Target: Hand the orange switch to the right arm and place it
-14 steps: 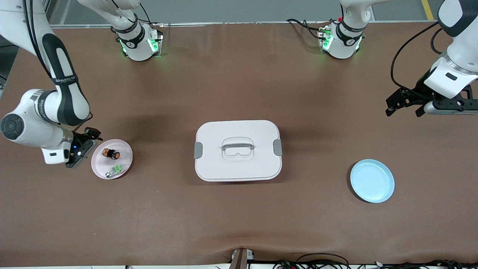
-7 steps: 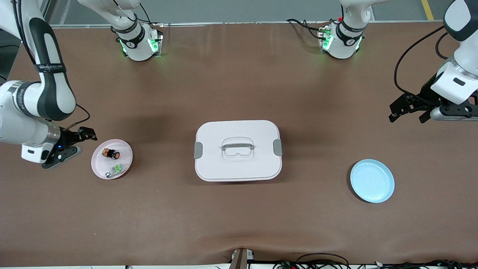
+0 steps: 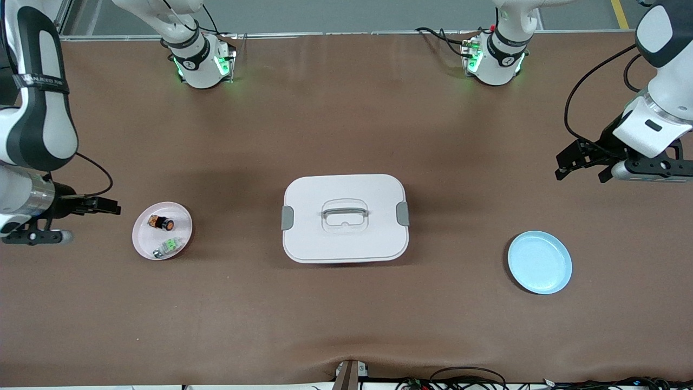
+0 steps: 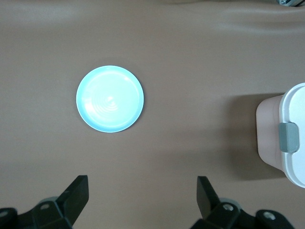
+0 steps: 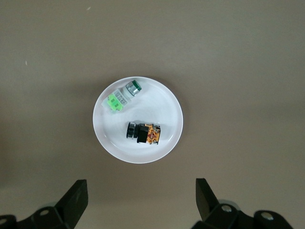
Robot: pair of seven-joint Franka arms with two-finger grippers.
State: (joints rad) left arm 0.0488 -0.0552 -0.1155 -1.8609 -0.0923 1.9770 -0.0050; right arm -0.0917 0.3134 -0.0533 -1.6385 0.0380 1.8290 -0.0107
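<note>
Orange switch (image 3: pixel 161 222) is seen lying in the pink plate (image 3: pixel 142 244), beside a green-and-silver part (image 3: pixel 166 247). Right gripper (image 3: pixel 81 219), held open and empty, is beside that plate; left gripper (image 3: pixel 582 162), likewise open, is well apart. Only the switch should be pinched. Its orange end is shown clearly by the right wrist view.

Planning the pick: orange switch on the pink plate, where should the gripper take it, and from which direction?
Grip the orange switch across its black middle, probably from straight above. It lies on its side on the pink plate, apart from the green-and-silver part, so the fingers can straddle its short width. The right gripper is open beside the plate, the left gripper open, waiting off the blue plate.
</note>
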